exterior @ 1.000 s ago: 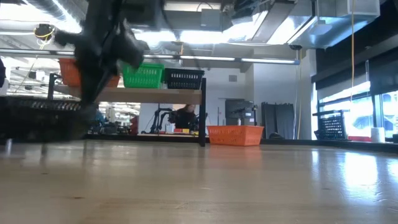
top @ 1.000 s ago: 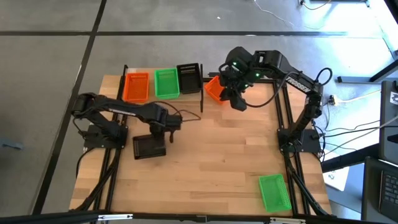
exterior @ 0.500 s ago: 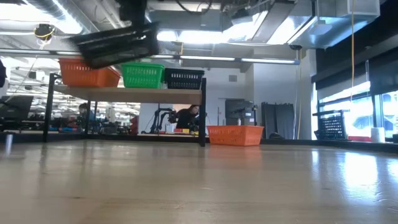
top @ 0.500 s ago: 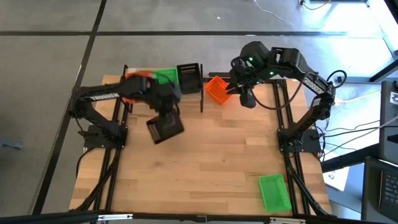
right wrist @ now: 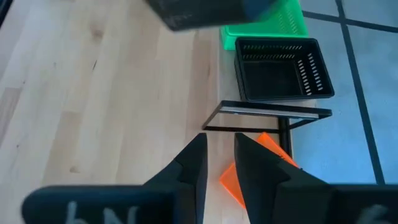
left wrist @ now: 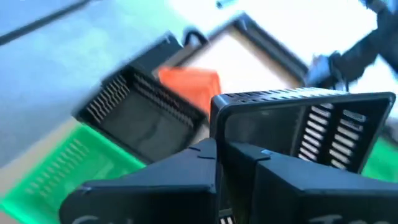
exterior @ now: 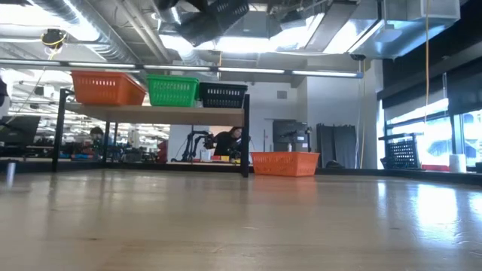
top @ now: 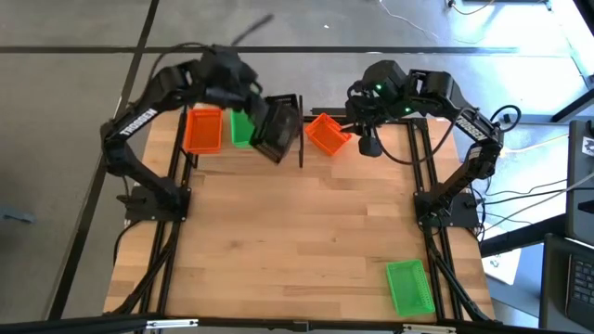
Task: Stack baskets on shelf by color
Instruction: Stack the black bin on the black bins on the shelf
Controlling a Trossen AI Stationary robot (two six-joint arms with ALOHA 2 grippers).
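Note:
High above the shelf [top: 243, 148] my left gripper [left wrist: 216, 155] is shut on a black basket [top: 276, 130], which hangs tipped in the air and shows at the top of the low view [exterior: 215, 15]. On the shelf stand an orange basket [exterior: 107, 88], a green basket [exterior: 172, 91] and another black basket [exterior: 222, 95]. A second orange basket [top: 327, 133] rests on the table just right of the shelf. My right gripper [top: 368, 146] hovers open above and to the right of it, holding nothing. My left gripper pinches one side wall of the black basket at its rim [left wrist: 219, 121]; one finger seems to be inside the basket and one outside. The fingers slant down toward the right. The basket is lifted clear, tipped, with its open side turned toward the wrist.
A second green basket [top: 409, 286] lies on the table near the front right corner. The shelf's black uprights [top: 302, 130] stand between the held basket and the orange basket on the table. Bare wood fills the table's middle.
My left gripper has risen and swung from the table's left middle toward the far edge, turning as it went. The black basket has come off the table and now hangs tipped over the shelf's right end. My right gripper has drawn slightly up and right, away from the orange basket.

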